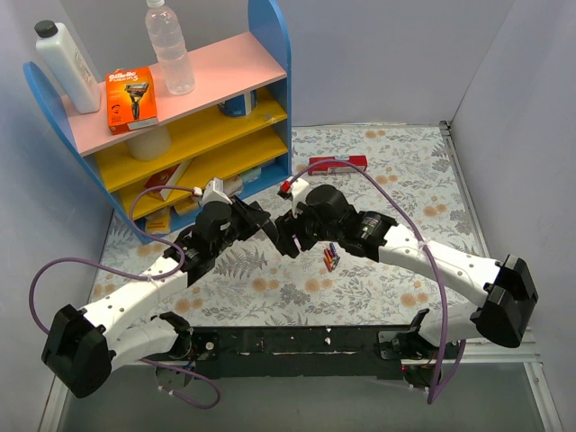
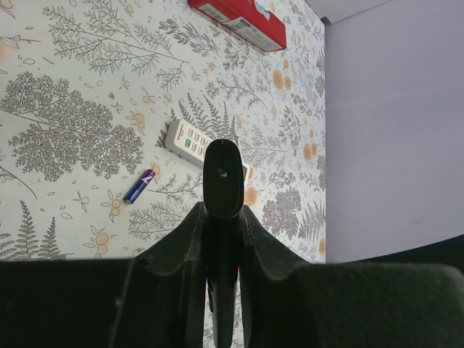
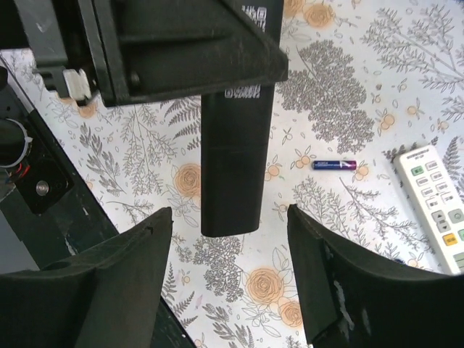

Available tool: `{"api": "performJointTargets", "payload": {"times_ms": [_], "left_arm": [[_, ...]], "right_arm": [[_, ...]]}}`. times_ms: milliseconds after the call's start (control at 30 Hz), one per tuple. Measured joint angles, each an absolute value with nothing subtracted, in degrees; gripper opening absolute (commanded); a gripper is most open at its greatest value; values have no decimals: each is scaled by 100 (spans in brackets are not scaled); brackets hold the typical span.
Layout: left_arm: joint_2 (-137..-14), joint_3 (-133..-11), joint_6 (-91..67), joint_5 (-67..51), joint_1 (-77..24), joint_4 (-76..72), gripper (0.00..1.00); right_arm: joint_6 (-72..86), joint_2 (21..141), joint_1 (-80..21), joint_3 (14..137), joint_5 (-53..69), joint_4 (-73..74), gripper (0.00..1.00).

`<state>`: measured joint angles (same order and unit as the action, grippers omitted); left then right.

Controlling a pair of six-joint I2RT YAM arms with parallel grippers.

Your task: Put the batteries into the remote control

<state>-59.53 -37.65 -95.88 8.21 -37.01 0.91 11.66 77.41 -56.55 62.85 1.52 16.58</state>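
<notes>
From above, a small cluster of thin red, blue-purple and dark batteries [image 1: 331, 257] lies on the floral tablecloth [image 1: 270, 301], just near-right of where the left gripper [image 1: 263, 225] and right gripper [image 1: 300, 232] meet at mid-table. A blue shelf unit [image 1: 180, 135] with pink and yellow boards stands far left, and a flat red box [image 1: 337, 163] lies beyond the arms.

In the left wrist view, the left fingers are clamped tight on a long, flat black remote control [image 2: 221, 170], seen edge-on. On the cloth beyond it lie a white remote [image 2: 190, 141] with green buttons and, near it, one blue-purple battery [image 2: 139, 186].

In the right wrist view, the right fingers stand wide apart and hold nothing. The end of the black remote control hangs between them, clear of both.

The cells look light, rigid and smooth, so they are likely to roll. Each is probably best pinched across the middle of its barrel.
</notes>
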Motion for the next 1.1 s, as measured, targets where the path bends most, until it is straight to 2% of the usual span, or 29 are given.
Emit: {"api": "performJointTargets", "payload": {"times_ms": [367, 633, 700, 867, 1000, 1100], "left_arm": [[-5778, -3601, -9817, 727, -3695, -178, 0], [-5621, -3496, -9922, 642, -3695, -311, 0], [-5599, -3487, -9942, 637, -3695, -322, 0], [-5529, -3433, -9994, 635, -3695, -357, 0], [-5529, -3420, -9992, 639, -3684, -333, 0], [-5529, -3420, -9996, 637, -3684, -342, 0]], "right_arm": [[1004, 7854, -5581, 6512, 338, 1612, 74], [965, 8031, -5513, 6593, 473, 1616, 61], [950, 8038, -5511, 6593, 475, 1616, 53], [904, 8038, -5516, 6624, 561, 1614, 41], [891, 8038, -5509, 6626, 622, 1579, 41], [888, 8038, -5509, 6626, 659, 1573, 49]]}}
